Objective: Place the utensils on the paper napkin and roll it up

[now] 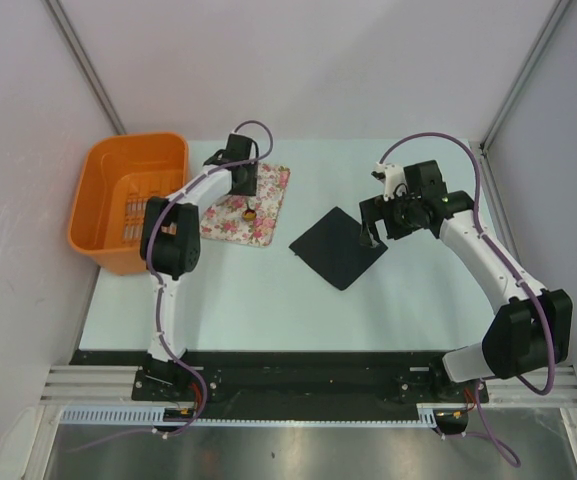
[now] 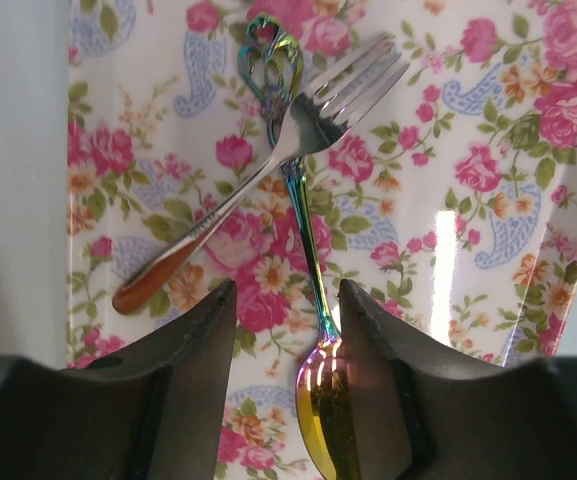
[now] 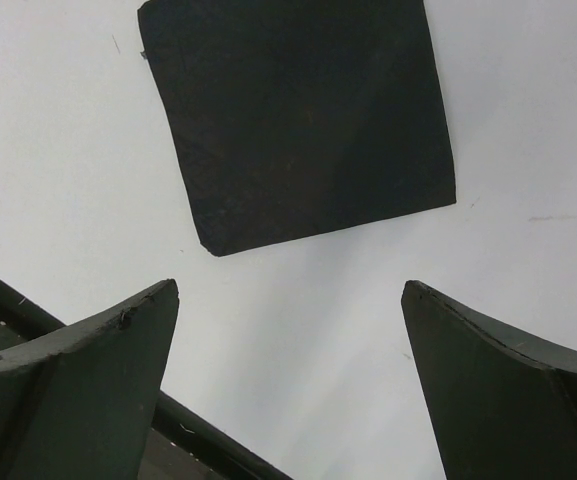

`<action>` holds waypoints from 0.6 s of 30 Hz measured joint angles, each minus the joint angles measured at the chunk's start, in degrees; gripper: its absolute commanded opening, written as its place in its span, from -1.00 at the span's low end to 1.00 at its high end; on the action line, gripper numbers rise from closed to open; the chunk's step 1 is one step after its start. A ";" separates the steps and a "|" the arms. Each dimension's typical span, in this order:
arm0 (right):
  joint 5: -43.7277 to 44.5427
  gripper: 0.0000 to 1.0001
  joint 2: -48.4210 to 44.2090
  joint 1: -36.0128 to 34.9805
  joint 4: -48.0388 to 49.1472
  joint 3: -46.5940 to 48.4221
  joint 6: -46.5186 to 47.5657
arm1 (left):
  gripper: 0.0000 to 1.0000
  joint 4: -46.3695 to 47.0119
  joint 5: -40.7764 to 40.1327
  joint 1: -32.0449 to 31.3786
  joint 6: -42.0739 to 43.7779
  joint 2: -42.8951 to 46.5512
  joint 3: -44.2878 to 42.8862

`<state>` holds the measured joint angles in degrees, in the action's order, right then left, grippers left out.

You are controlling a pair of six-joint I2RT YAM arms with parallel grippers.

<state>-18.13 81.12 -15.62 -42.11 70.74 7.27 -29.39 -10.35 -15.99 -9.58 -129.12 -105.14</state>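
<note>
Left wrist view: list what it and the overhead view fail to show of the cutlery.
- Rainbow-handled, gold-bowled metal spoon: bowl tip cut off by the left wrist view's bottom edge.
- Silver metal fork: can't be made out in the top external view.
- Pink floral tray: top and right edges cut off by the frame, left wrist view.

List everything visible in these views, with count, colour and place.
basket: 1, orange, table's far-left edge
floral tray: 1, pink-and-white, right of the basket
fork: 1, silver, on the floral tray, crossing the spoon
spoon: 1, iridescent handle, gold bowl, on the floral tray
paper napkin: 1, black, table centre, nothing on it
table: 1, pale, beneath everything
left end effector: 1, black, open, over the spoon
right end effector: 1, black, open, beside the napkin's right corner
</note>
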 measured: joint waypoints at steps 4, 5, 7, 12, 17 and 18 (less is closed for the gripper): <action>-0.39 0.99 0.44 0.00 0.00 0.00 0.00 | 0.03 2.58 0.96 0.02 4.48 -0.35 -0.68; -0.44 0.99 0.63 0.00 0.00 0.00 0.02 | 0.04 2.34 1.88 0.24 5.18 -0.79 -1.49; -0.46 0.99 0.98 0.00 0.00 0.00 0.02 | 0.04 2.49 3.85 0.52 6.54 -2.43 -4.57; -0.81 0.99 1.29 0.00 -0.02 0.00 0.02 | 0.05 1.81 7.30 1.86 11.61 -5.25 -9.01; -0.87 0.99 1.29 0.00 -0.02 0.00 0.02 | 0.07 -0.42 9.55 2.43 17.44 -5.70 -9.66; -0.90 0.99 1.29 0.00 -0.02 0.00 0.02 | 0.08 -1.03 9.73 2.43 18.84 -5.75 -9.75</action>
<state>-19.03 82.41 -15.62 -42.13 70.74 7.29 -30.41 -0.62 -13.56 9.26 -134.87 -114.89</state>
